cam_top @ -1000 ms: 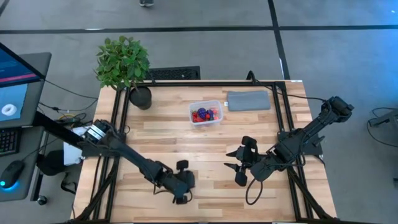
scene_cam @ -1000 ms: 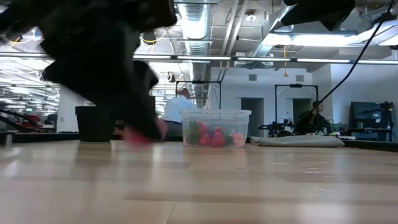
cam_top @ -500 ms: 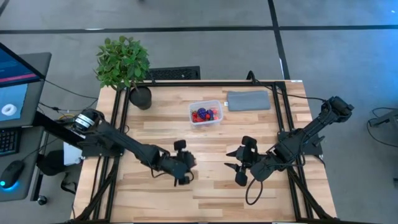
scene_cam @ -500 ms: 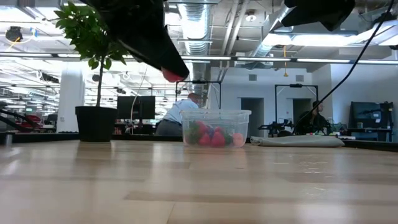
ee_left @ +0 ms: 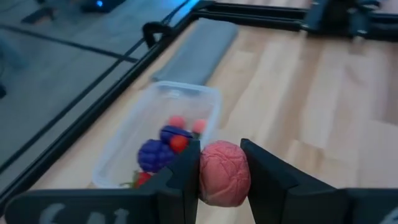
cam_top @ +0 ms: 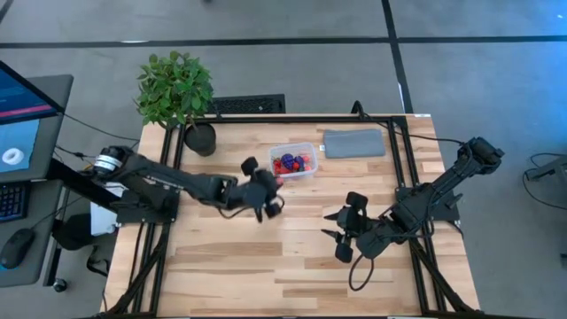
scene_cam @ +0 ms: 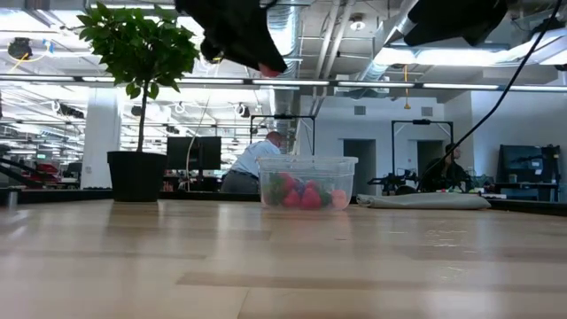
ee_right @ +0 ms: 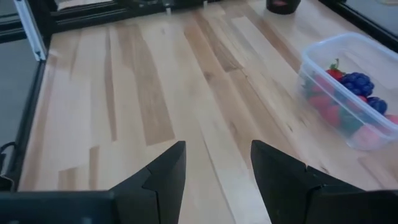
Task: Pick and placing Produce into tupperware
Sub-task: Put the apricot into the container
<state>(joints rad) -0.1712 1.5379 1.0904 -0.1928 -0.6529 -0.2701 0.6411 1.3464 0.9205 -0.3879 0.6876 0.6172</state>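
High view: left gripper (cam_top: 268,197) sits over the table (cam_top: 292,266) just beside the tupperware (cam_top: 293,160), on its near-left side, arm stretched across from the left edge. Left wrist view shows fingers (ee_left: 180,177) clamped on a pink round wrinkled produce piece (ee_left: 224,172), w/ the clear box ahead and below it. Box holds several pcs already: purple ones (ee_left: 149,154), small red and pink bits; exact count hard to tell. Low view: held pink piece (scene_cam: 268,68) is up in the air, well above box rim, over the box's left end as seen there; strawberries visible through the clear wall. Right gripper (cam_top: 339,237) hangs over the table's right-centre, well apart from the box, fingers (ee_right: 163,177) spread w/ nothing between them. Grey pad (cam_top: 354,143) lies just right of the tupperware near the far edge, not touching. Potted plant (cam_top: 174,89) stands at far-left corner. Keyboard (cam_top: 245,105) sits just beyond the far edge. Person (scene_cam: 251,164) in light shirt bends over in the room behind, bkgd only.
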